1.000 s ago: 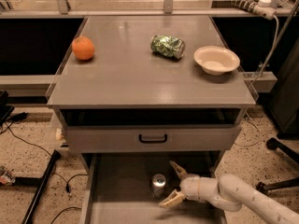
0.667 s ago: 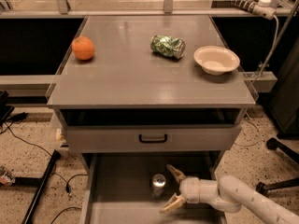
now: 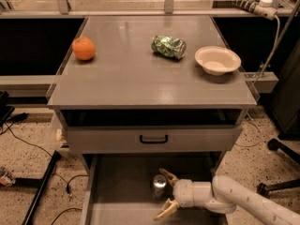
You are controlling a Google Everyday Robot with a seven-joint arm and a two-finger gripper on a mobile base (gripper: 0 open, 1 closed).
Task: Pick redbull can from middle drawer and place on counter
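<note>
Can: I see a slim cylindrical metal redbull can (image 3: 159,186), silver top, dark body, upright.
Drawer: it stands on the open grey middle drawer (image 3: 119,193) floor.
Gripper: white gripper (image 3: 165,194) just right, fingers spread open around it.
Counter: broad grey counter (image 3: 140,78) above.

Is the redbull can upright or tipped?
Upright: redbull can shows its silver top, standing in middle drawer; open pincer beside it.

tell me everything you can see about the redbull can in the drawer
The redbull can is a slim metal cylinder with a shiny silver top and dark body. It stands upright on the grey floor of the open middle drawer. The gripper reaches in from the right, jaws open either side of it; contact unclear.
</note>
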